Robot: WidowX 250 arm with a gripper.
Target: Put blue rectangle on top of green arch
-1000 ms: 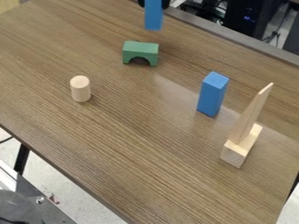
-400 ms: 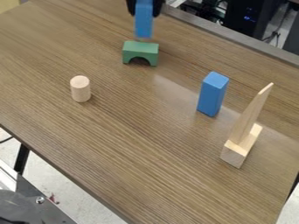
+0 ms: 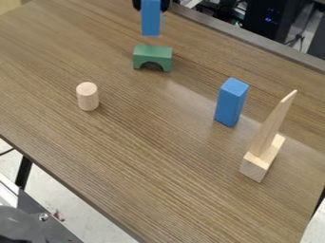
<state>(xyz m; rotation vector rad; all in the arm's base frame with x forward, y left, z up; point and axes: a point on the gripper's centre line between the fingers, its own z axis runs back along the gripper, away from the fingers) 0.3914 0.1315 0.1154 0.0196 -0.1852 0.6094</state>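
Wood-grain table (image 3: 139,166) over pale floor (image 3: 76,213)

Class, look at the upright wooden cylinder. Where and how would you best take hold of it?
Probably the upper part of its curved side, from straight above: the cylinder stands upright, apart from the other blocks, and its round wall should allow a pinch at any angle.

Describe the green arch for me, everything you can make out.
The green arch looks like painted wood: a short block with a flat top and a rounded cut-out underneath. It stands upright on its two feet on the brown table, opening towards the camera. Nothing rests on it; only the table touches it. The blue rectangle in the pincer hangs without contact.
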